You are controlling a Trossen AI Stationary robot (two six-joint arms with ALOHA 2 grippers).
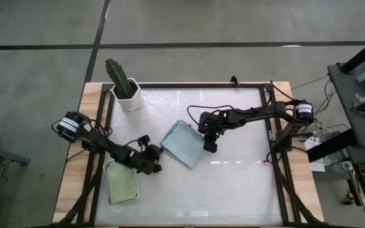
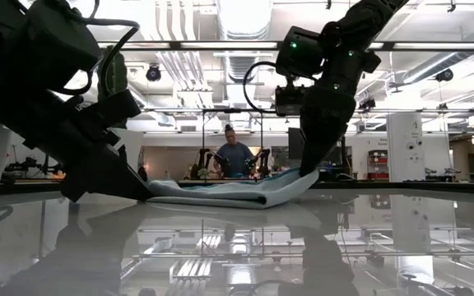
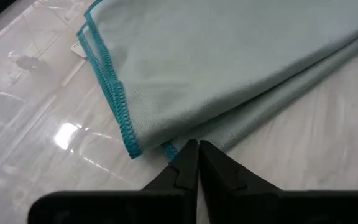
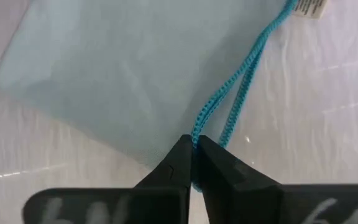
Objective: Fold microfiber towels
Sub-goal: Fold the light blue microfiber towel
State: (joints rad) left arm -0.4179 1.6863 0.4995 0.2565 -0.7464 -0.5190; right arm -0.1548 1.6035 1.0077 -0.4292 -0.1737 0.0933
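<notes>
A pale blue towel (image 1: 182,144) with teal stitched edges lies folded in the middle of the table. My left gripper (image 1: 157,157) is shut at its near left corner, down at table height. My right gripper (image 1: 209,147) is shut on the towel's right end. A sage green towel (image 1: 122,182) lies folded flat at the near left, with no gripper on it. My left gripper has its shut fingertips at the stitched corner of the lower layer (image 3: 169,149), coming in low and slanting down from the table's left; the tips hide the contact. The towel lies on the table here. My right gripper pinches one stitched edge (image 4: 197,132) at the towel's right end between its two fingertips, slanting down from above. A second stitched edge (image 4: 230,127) runs free beside it. That end (image 2: 303,179) is raised a little off the table, and the remainder lies flat.
A cactus in a white pot (image 1: 124,88) stands at the far left corner. A dark frame (image 1: 270,126) borders the glossy table. Beyond the table, in the low view, a person (image 2: 235,156) stands in the room.
</notes>
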